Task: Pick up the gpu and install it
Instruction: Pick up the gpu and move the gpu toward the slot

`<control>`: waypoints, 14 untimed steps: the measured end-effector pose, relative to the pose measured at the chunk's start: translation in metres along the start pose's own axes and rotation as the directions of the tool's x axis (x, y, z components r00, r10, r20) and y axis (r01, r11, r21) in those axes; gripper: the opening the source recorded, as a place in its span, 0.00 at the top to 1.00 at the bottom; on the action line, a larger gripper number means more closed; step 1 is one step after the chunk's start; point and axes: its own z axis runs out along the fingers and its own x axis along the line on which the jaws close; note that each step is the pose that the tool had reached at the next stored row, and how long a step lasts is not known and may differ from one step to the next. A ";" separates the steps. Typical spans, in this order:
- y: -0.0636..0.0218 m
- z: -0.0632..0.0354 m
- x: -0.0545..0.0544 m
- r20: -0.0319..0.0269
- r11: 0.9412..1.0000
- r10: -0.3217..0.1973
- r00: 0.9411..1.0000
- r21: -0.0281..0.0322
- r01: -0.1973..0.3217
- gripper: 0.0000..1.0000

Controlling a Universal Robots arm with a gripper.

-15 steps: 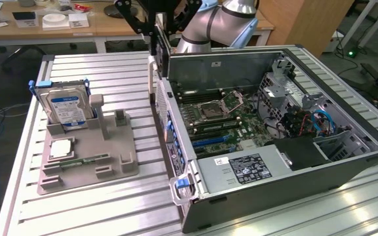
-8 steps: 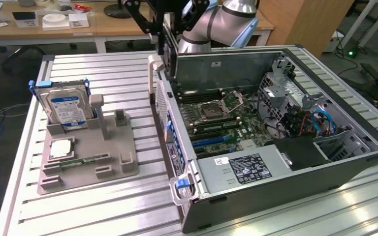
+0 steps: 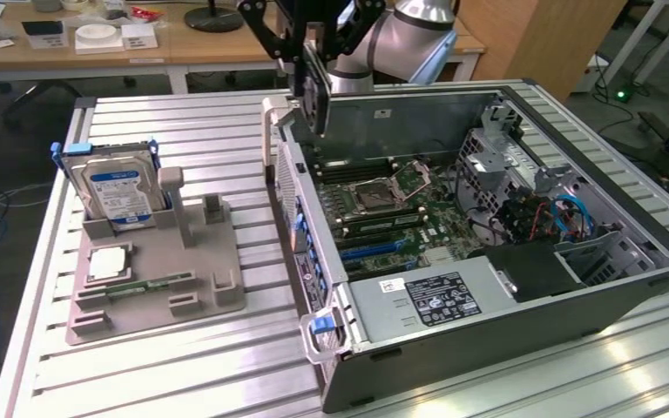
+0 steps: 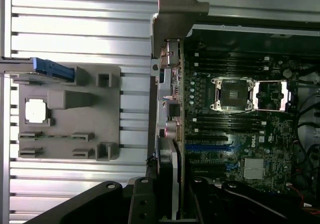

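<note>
The gpu (image 3: pixel 317 94) hangs on edge, a thin dark card with a silver metal edge, above the rear wall of the open computer case (image 3: pixel 613 292). My gripper (image 3: pixel 309 48) is shut on its upper part. In the wrist view the gpu (image 4: pixel 166 176) shows edge-on between my black fingers (image 4: pixel 142 204), over the case's rear edge and beside the motherboard (image 4: pixel 235 134). The blue expansion slots (image 4: pixel 210 146) lie just inside the case, near the card. On the motherboard (image 3: pixel 387 213) the processor socket (image 3: pixel 379 193) stands open.
A grey holder tray (image 3: pixel 154 300) at the exterior view's left carries an upright hard drive (image 3: pixel 119 193), a processor chip (image 3: pixel 108 261) and a green memory stick (image 3: pixel 149 285). Everything rests on a slatted metal table (image 3: pixel 172 374). A wooden desk (image 3: pixel 102 48) stands behind.
</note>
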 end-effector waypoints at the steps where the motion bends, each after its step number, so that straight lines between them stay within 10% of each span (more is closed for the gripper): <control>1: -0.0001 0.0001 -0.002 0.000 1.000 0.000 1.000 0.000 0.000 0.72; 14: -0.0007 0.0004 -0.036 0.000 1.000 0.000 1.000 0.000 0.000 0.72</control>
